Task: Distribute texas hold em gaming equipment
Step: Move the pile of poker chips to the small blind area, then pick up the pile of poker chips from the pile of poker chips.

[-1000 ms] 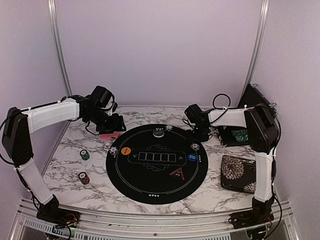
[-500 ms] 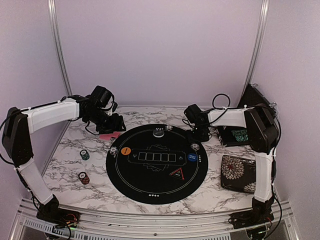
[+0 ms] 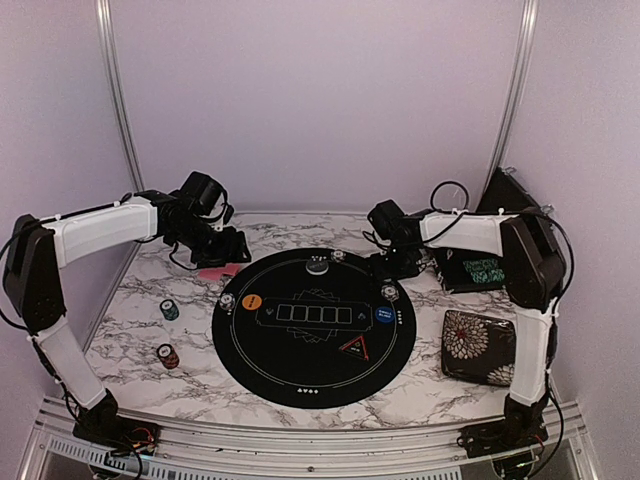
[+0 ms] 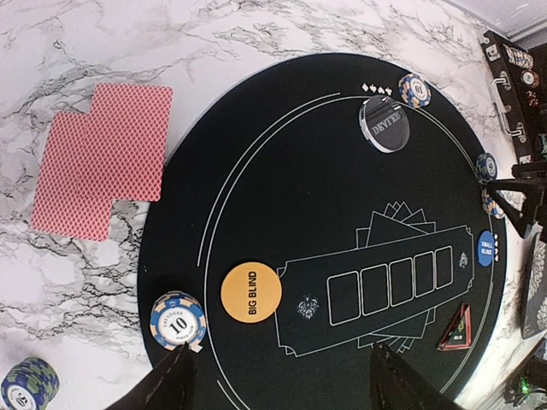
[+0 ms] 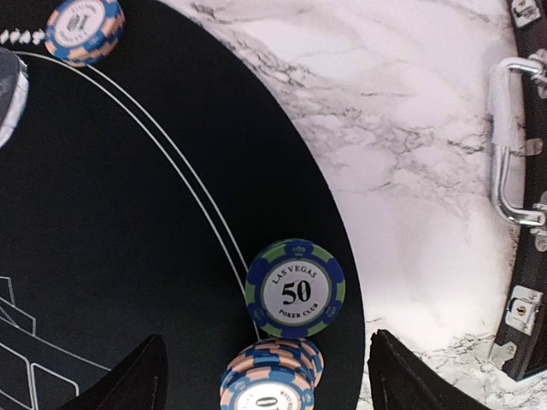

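Note:
Two overlapping pink-red-backed cards (image 4: 102,171) lie on the marble just off the mat's far-left edge, also in the top view (image 3: 215,270). My left gripper (image 3: 226,250) hangs open and empty above them; in its wrist view (image 4: 278,380) it frames the orange Big Blind button (image 4: 251,291) and a "10" chip stack (image 4: 179,320). My right gripper (image 3: 396,260) is open and empty over a "50" chip (image 5: 295,289) and a blue-pink chip stack (image 5: 269,376) at the mat's far-right edge. The blue button (image 3: 385,315) and black triangle marker (image 3: 355,348) lie on the mat.
A round black mat (image 3: 300,375) fills the middle. A grey dealer button (image 3: 317,266) and chip stack (image 3: 338,257) sit at its far edge. Two chip stacks (image 3: 170,309) (image 3: 167,355) stand on the marble at left. A floral case (image 3: 478,345) lies right; an open case (image 3: 470,268) behind it.
My right gripper has drawn slightly back and up from the chips at the mat's right edge. The left arm and all the pieces have stayed put.

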You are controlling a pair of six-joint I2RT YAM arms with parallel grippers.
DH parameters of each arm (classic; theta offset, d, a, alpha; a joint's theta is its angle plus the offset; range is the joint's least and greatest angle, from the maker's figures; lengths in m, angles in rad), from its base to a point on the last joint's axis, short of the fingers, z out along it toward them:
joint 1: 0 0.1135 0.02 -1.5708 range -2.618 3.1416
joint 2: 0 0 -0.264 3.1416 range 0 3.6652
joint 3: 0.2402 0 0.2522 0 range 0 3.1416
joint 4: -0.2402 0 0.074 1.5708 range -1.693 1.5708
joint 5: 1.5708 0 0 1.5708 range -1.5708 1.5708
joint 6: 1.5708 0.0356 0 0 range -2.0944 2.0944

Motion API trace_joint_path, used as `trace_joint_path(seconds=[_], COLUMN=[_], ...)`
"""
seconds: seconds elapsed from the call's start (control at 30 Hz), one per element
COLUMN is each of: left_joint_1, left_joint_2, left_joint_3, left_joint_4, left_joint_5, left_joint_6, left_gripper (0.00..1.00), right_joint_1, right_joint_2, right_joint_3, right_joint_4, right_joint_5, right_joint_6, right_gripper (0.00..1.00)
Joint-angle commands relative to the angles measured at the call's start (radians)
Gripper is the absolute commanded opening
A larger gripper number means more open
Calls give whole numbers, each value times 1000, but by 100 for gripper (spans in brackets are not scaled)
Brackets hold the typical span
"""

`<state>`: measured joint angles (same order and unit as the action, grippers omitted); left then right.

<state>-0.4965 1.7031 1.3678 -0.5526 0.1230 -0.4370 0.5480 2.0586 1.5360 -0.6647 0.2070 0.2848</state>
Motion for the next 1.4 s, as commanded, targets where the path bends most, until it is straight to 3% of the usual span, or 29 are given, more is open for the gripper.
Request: trace_joint_path(seconds=[0.0,0.43,0.9,1.37], left_joint_1=[6,6,6,19], left_joint_2=[-42,-172,-389,-436], left_joint_3=[-26,-178,-378,-412], left_joint_4=[-20,-50,-171,-240], left_joint_5=[-13,-109,-250,-335], left_joint_6=[1,-75,-196,-241], left_gripper=[71,71,71,71], right_joint_1=[25,114,158,157], right_joint_2=[-96,-240,-295,-326], right_joint_3=[31,-12,-72,-106], right_joint_4=[14,122,196,240], right_joint_5=[6,-77,-137,-169], right_joint_6=[-13,-51,-80,-104], right_gripper=[79,80,80,80])
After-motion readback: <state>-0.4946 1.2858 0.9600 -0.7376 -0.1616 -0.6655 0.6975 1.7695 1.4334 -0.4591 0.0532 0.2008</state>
